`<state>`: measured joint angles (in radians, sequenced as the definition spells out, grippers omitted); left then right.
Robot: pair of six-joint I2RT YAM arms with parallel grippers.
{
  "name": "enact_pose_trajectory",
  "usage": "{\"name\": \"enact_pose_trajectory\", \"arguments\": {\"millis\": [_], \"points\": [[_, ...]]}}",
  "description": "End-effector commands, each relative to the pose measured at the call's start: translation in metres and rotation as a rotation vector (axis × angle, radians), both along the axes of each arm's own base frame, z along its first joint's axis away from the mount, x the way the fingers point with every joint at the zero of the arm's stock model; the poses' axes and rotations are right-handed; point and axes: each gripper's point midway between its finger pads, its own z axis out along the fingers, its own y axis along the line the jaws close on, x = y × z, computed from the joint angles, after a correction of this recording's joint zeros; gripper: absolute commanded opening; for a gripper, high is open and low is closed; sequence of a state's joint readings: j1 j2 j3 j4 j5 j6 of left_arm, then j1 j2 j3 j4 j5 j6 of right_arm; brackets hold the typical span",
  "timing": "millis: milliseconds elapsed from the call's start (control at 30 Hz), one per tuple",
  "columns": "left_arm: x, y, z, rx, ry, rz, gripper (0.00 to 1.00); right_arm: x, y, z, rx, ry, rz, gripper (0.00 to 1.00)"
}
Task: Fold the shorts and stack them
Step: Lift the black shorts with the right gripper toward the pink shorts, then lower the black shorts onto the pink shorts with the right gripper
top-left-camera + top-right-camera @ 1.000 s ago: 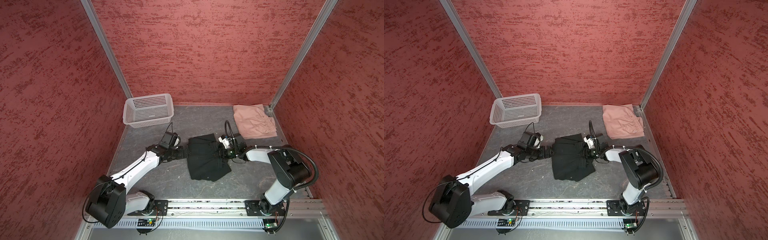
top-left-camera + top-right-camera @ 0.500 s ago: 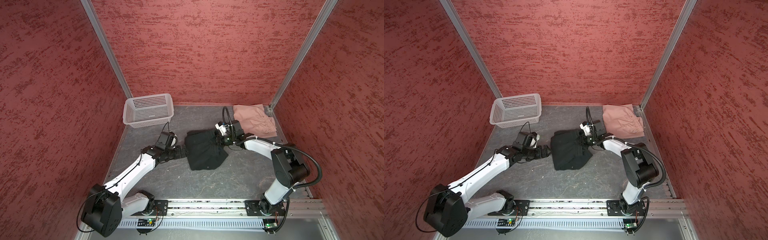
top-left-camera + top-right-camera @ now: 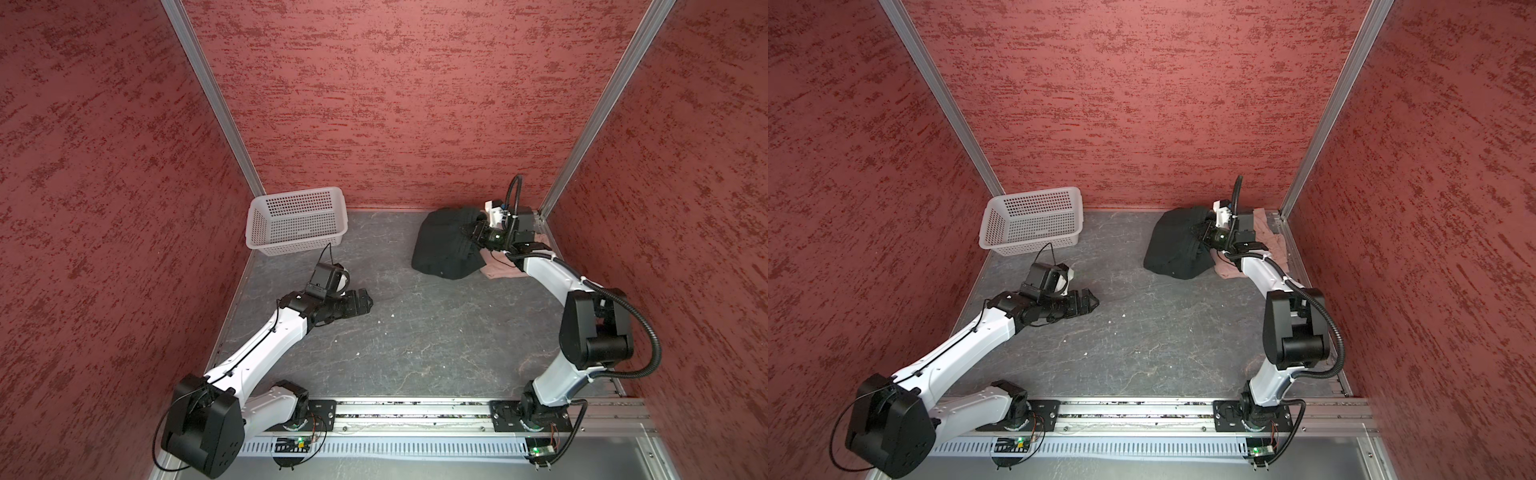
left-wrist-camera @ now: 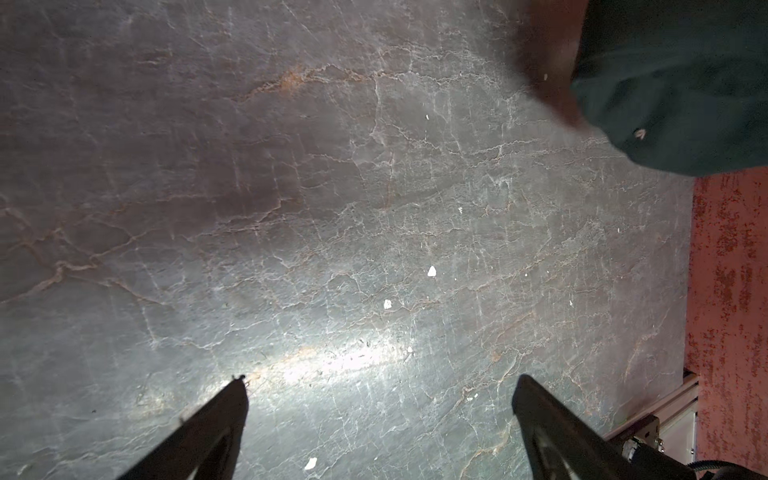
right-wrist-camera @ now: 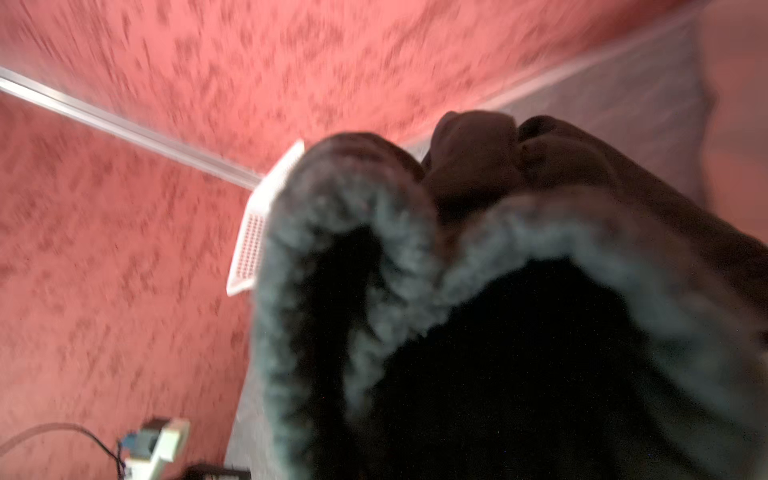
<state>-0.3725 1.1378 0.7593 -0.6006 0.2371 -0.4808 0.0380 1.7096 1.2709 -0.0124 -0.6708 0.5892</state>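
The black shorts [image 3: 442,247] hang bunched at the far right, in the air partly above the pink shorts [image 3: 503,271], which show only at their edges [image 3: 1274,241]. My right gripper [image 3: 471,232] is shut on the black shorts' upper edge [image 3: 1200,232]. In the right wrist view the black cloth [image 5: 498,311] fills the middle and lower right and hides the fingers. My left gripper [image 3: 365,301] stands open and empty low over the table at mid-left [image 3: 1093,301]. Only bare table lies between its fingertips [image 4: 239,384]. A corner of the black shorts [image 4: 685,83] shows far off in the left wrist view.
A white perforated basket [image 3: 291,249] stands at the back left against the wall [image 3: 1034,243] and shows in the right wrist view as a basket [image 5: 253,232]. Red walls close in three sides. The arm-base rail [image 3: 415,409] runs along the front edge.
My right gripper has carried the black shorts from the table's middle to the far right, toward the pink shorts. The left gripper has barely moved, staying open.
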Motion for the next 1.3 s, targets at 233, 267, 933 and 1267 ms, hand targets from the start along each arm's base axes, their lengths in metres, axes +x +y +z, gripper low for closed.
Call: {"name": "enact_pose_trajectory", "arguments": {"millis": [233, 267, 933, 1267], "points": [[-0.001, 0.010, 0.020, 0.027, -0.034, 0.007, 0.99, 0.045, -0.061, 0.074, -0.021, -0.191, 0.279, 0.00], [-0.003, 0.011, 0.021, 0.032, -0.033, 0.009, 0.99, 0.050, -0.072, 0.065, -0.028, -0.168, 0.282, 0.00], [0.004, 0.013, 0.030, 0.050, 0.001, 0.037, 0.99, 0.073, -0.153, 0.028, 0.025, -0.067, 0.196, 0.00], [0.005, 0.010, 0.028, 0.036, -0.017, 0.026, 0.99, 0.018, -0.165, 0.121, 0.181, -0.444, -0.245, 0.00]]}}
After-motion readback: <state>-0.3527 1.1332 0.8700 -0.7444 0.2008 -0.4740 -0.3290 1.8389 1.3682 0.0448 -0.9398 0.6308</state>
